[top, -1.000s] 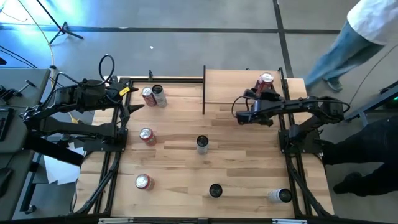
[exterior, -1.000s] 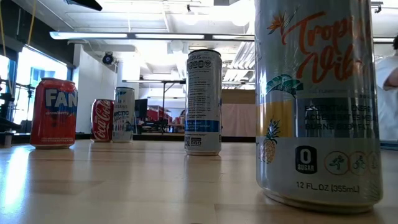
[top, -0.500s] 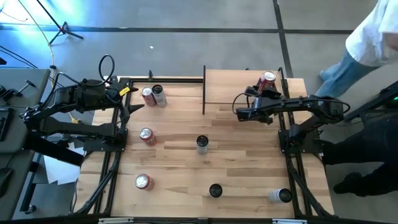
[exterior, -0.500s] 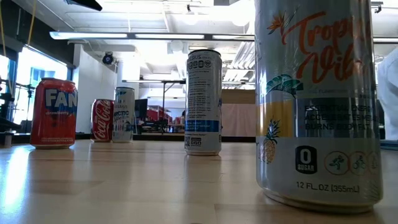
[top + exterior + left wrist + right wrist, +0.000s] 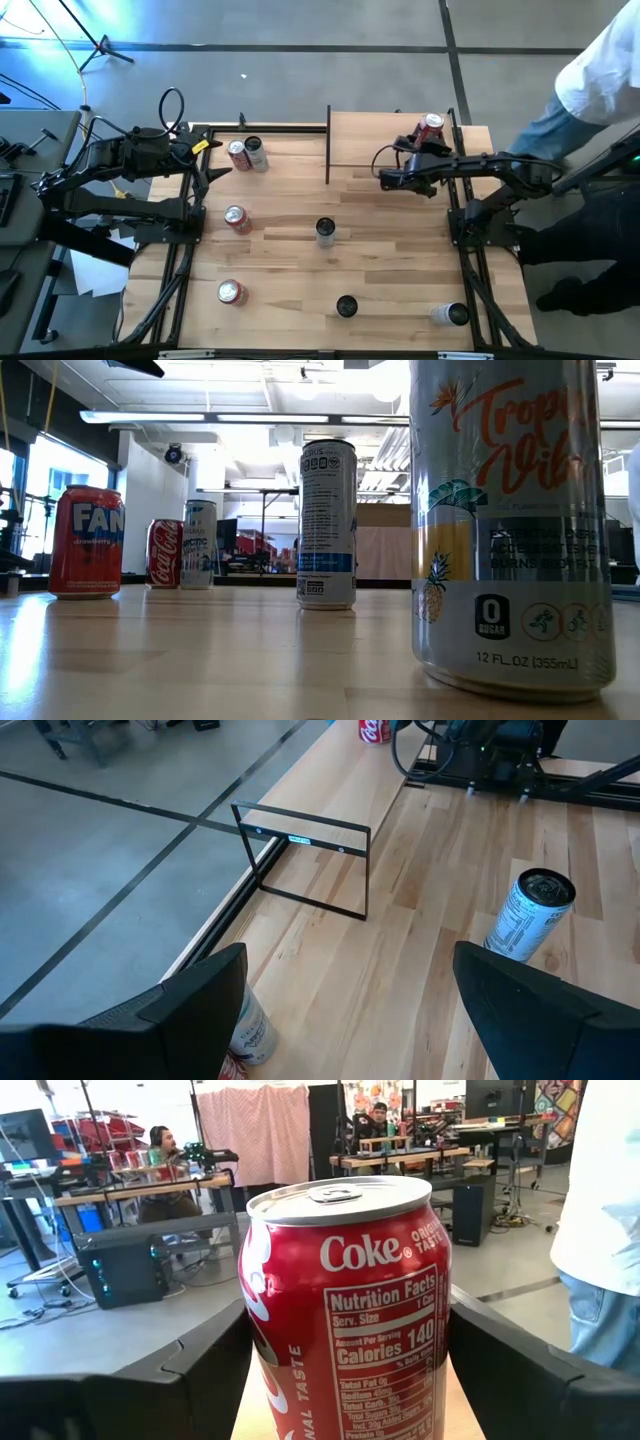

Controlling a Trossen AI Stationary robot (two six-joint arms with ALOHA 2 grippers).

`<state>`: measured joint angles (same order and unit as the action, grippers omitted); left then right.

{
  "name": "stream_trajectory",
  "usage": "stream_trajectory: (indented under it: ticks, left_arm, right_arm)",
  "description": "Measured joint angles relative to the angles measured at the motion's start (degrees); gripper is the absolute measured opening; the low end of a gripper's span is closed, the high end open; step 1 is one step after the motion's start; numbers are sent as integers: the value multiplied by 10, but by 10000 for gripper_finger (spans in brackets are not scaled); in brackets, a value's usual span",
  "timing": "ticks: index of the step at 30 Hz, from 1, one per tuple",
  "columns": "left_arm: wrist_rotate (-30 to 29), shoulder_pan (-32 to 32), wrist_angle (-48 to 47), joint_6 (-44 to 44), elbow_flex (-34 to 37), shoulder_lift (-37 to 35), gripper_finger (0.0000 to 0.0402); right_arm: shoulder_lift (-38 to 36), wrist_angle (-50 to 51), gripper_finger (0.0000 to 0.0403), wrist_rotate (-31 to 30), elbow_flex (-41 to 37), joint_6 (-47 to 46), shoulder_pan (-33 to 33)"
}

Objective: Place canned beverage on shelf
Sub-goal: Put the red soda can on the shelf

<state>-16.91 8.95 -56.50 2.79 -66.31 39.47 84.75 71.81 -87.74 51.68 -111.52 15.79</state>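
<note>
Coke can (image 5: 345, 1315) fills right claw (image 5: 345, 1380) gap — shelf (image 5: 375, 140) otherwise bare.
</note>
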Motion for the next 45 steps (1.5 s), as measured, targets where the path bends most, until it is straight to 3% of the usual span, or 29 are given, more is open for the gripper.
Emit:
stream_trajectory:
  ticks: [11, 27, 36, 45]
  left_arm:
    - [0, 0, 0, 0, 0, 0, 335]
    - [0, 0, 0, 0, 0, 0, 335]
    - [0, 0, 0, 0, 0, 0, 335]
    - [0, 0, 0, 0, 0, 0, 335]
  right_arm:
    - [-1, -2, 301, 7, 1, 6, -8]
    - [0, -27, 393, 27, 1, 38, -16]
    - [0, -27, 399, 29, 1, 38, -43]
    - [-34, -15, 400, 115, 1, 38, -75]
